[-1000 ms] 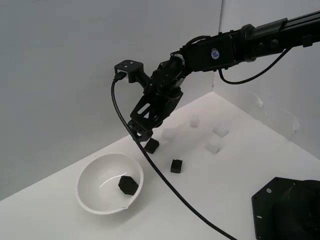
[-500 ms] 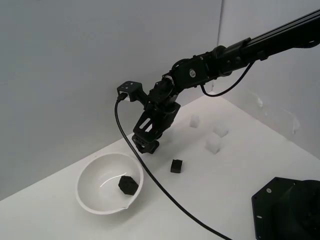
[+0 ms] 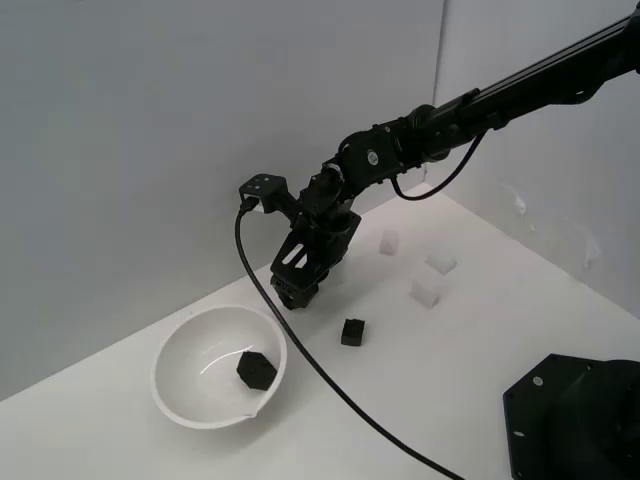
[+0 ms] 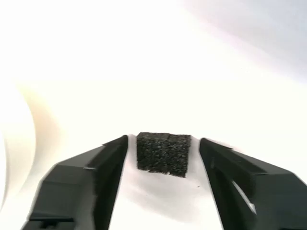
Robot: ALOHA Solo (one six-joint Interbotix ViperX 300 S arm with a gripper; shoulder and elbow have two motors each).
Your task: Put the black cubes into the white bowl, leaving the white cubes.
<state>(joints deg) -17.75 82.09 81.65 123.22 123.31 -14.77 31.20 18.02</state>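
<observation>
My gripper [image 3: 297,296] is down at the table, just past the white bowl [image 3: 192,362] on the exterior view's right. In the wrist view the gripper [image 4: 163,140] is open and straddles a black cube [image 4: 163,154] that rests on the surface. A thin gap shows on each side between the cube and the fingers [image 4: 98,175]. From outside, the gripper hides that cube. A second black cube [image 3: 256,369] lies inside the bowl. A third black cube [image 3: 352,332] sits on the table right of the gripper. Three white cubes [image 3: 427,290] [image 3: 440,262] [image 3: 389,243] lie farther right.
The arm's black cable [image 3: 310,360] trails from the wrist across the table past the bowl. A black robot base [image 3: 575,420] fills the lower right corner. Grey walls [image 3: 150,150] close in behind the table.
The arm has swung lower and the gripper has come down to the table, so its open fingers now stand on either side of the black cube near the bowl.
</observation>
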